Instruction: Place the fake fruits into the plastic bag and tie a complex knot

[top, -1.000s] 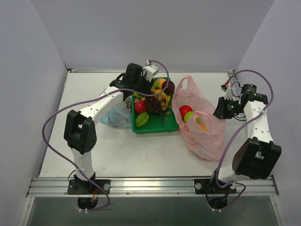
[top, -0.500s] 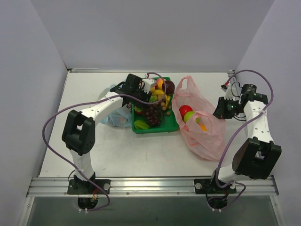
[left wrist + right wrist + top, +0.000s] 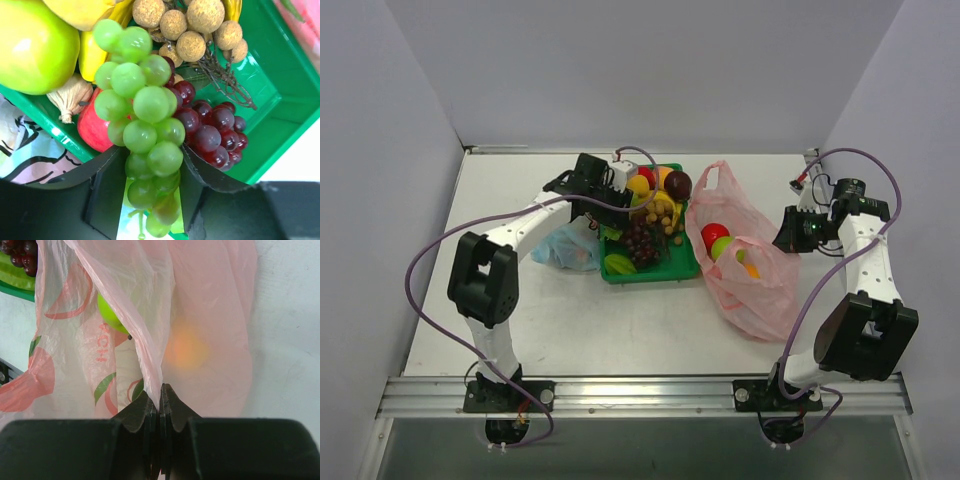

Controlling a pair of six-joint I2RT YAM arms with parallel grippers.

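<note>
My left gripper [image 3: 150, 165] is closing on a bunch of green grapes [image 3: 145, 125] over the left part of the green tray [image 3: 280, 95]. Under it lie purple grapes [image 3: 212, 132], a red apple [image 3: 95, 127] and a large green fruit [image 3: 30, 47]. In the top view the left gripper [image 3: 608, 205] is at the tray's left edge [image 3: 682, 268]. The pink plastic bag [image 3: 760, 285] lies right of the tray with a red apple [image 3: 714, 236] and a green fruit [image 3: 723, 248] inside. My right gripper [image 3: 161, 395] is shut on the bag's edge [image 3: 210, 300]. No knot shows.
A light-blue printed bag [image 3: 565, 250] lies left of the tray, under the left arm. The tray also holds brown longans [image 3: 192, 30], a garlic bulb [image 3: 72, 97], yellow fruit and a dark round fruit [image 3: 678, 183]. Walls stand on three sides.
My left wrist has dropped toward the tray and swung a little left, and the fruits at the tray's left have shifted. The right arm and the pink bag have not moved.
</note>
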